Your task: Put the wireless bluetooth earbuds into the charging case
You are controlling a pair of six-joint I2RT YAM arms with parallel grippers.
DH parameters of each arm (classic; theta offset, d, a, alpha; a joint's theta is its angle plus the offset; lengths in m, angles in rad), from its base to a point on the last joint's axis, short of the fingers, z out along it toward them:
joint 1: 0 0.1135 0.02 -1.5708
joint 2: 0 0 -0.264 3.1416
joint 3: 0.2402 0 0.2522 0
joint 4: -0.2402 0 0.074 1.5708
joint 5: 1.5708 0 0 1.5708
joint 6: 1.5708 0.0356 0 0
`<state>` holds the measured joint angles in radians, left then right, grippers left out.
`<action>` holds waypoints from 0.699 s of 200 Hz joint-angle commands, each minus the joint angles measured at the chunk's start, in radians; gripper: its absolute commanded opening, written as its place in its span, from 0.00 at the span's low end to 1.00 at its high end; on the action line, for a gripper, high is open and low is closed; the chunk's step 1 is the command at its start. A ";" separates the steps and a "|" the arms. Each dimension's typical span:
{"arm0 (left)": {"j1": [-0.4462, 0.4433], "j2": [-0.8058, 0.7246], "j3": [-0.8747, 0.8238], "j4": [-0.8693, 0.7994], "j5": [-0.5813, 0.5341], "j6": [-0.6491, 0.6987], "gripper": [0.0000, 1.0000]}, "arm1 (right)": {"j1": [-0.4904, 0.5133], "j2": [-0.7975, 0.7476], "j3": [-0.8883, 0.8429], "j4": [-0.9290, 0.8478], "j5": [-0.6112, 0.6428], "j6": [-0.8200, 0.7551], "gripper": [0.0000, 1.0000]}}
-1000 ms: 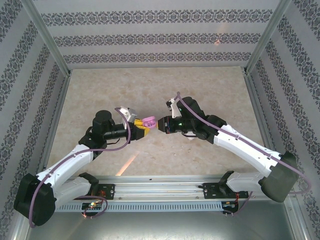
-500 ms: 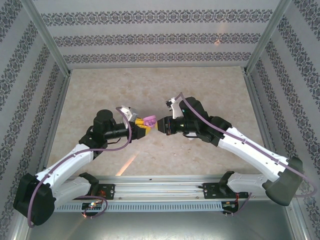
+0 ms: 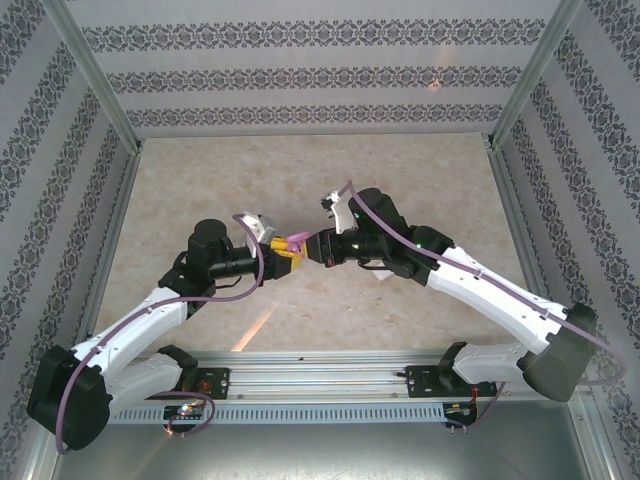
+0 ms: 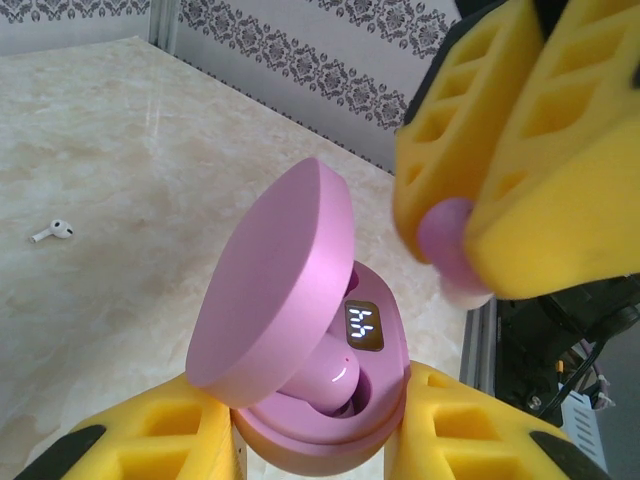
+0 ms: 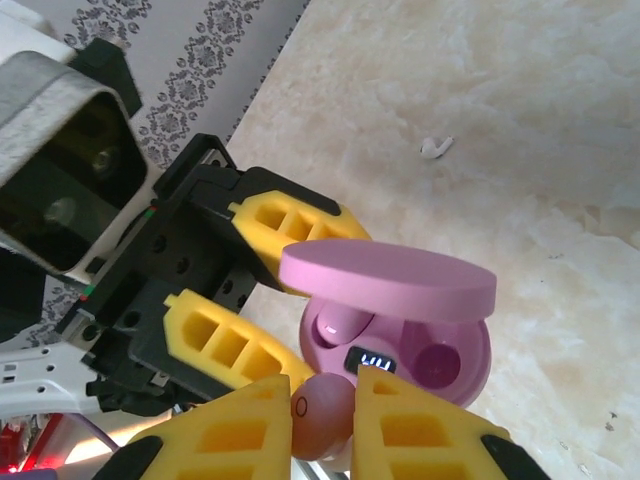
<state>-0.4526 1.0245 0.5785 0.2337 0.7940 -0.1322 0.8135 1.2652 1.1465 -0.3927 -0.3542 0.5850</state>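
The left gripper (image 3: 292, 247) is clamping its yellow fingers (image 4: 150, 440) on either side of the purple charging case (image 4: 330, 440), holding it up off the marble-patterned table (image 4: 150, 150). The case's lid (image 4: 275, 290) is standing open, a small display (image 4: 362, 325) is glowing inside, and a pale purple earbud (image 4: 335, 375) is sitting in one socket. The right gripper (image 3: 313, 248) is pinching a second pale purple earbud (image 5: 322, 415) between its fingertips, holding it just beside the case's open rim, near the empty socket (image 5: 437, 365) but not in it. A white earbud (image 4: 52, 232) is lying on the table, well apart from both grippers.
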 commanded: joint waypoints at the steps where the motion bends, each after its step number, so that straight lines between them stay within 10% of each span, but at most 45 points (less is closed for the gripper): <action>1: -0.013 0.000 0.021 0.050 0.038 -0.004 0.05 | -0.015 0.011 0.034 -0.006 -0.004 -0.023 0.15; 140: -0.013 0.010 0.017 0.105 0.080 -0.042 0.05 | -0.051 0.018 -0.022 0.061 -0.051 -0.018 0.16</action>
<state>-0.4526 1.0264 0.5785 0.2611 0.8379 -0.1596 0.7677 1.2774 1.1450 -0.3824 -0.3763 0.5724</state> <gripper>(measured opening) 0.317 0.157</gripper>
